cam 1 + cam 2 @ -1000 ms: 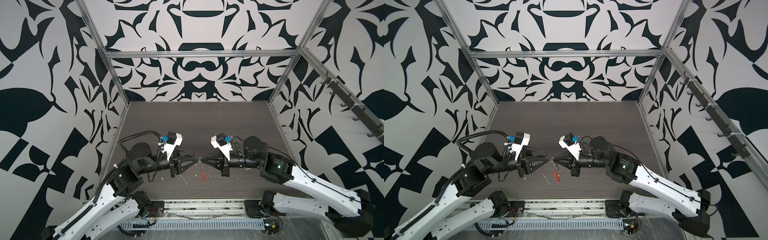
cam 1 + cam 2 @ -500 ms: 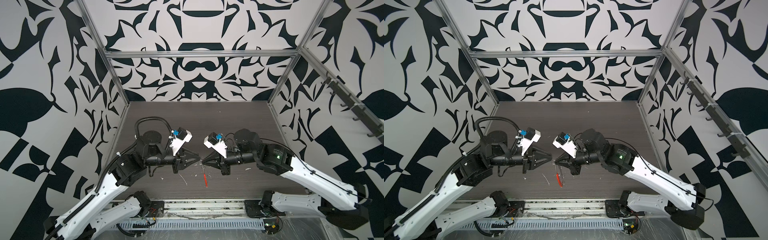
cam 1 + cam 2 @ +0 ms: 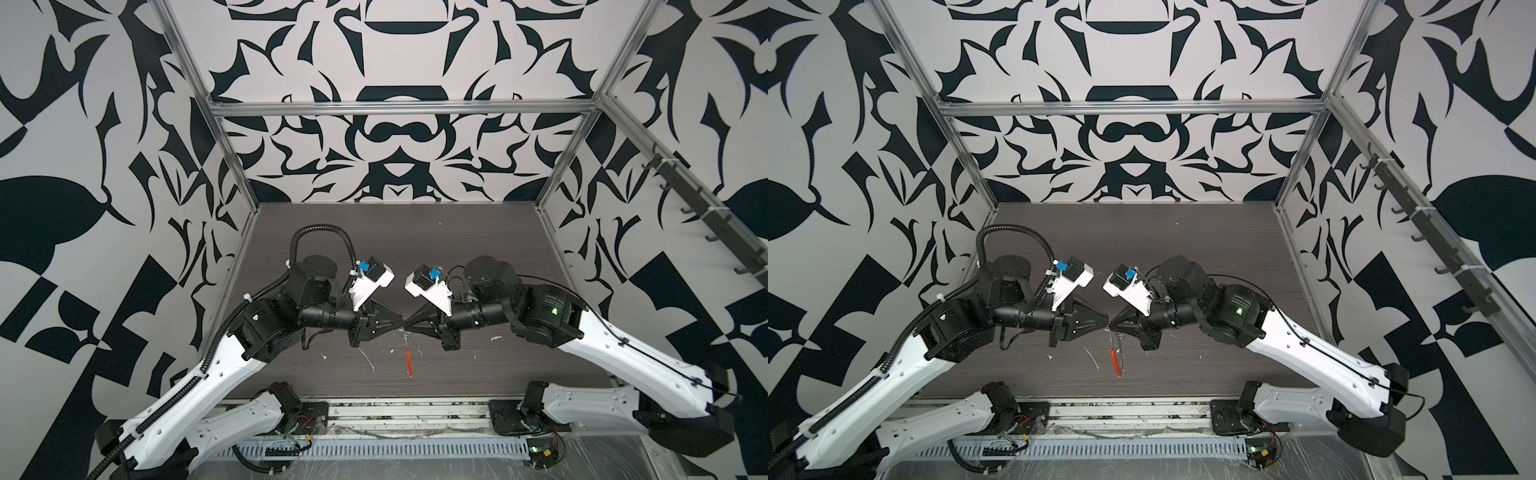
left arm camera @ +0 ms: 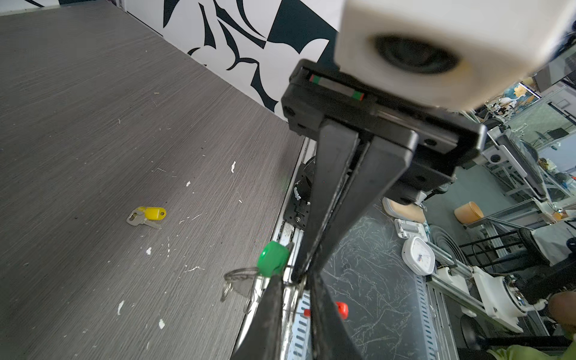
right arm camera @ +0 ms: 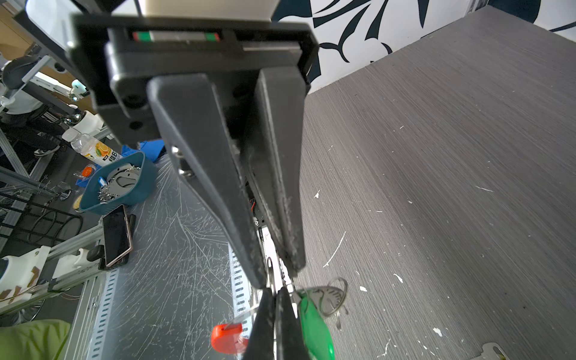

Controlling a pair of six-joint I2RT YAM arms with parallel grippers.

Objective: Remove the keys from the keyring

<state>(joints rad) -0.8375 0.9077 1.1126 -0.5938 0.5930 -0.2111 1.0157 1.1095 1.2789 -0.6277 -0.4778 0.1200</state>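
Observation:
My two grippers meet tip to tip above the table's front middle in both top views. My right gripper (image 3: 408,326) (image 5: 276,291) is shut on the keyring's thin wire. The keyring's red key (image 3: 409,361) (image 3: 1116,363) (image 5: 226,338) hangs below it. My left gripper (image 3: 1106,326) (image 4: 296,280) has a narrow gap between its fingers, and the wire runs through that gap. The green key (image 4: 273,258) (image 5: 314,324) hangs on the keyring beside the tips, next to small metal rings (image 5: 333,296). The yellow key (image 4: 149,215) lies loose on the table.
White flecks (image 3: 370,361) dot the dark wood-grain table (image 3: 415,232). The table's front edge and a metal rail (image 3: 407,409) lie just below the hanging keyring. Patterned walls and aluminium posts (image 3: 237,166) close in three sides. A blue bin (image 5: 118,187) and phone sit beyond the table.
Both arms have lowered their grippers slightly and rolled their wrists, bringing the two wrist cameras close together. The left jaws have narrowed around the wire. The keyring still hangs at almost the same spot.

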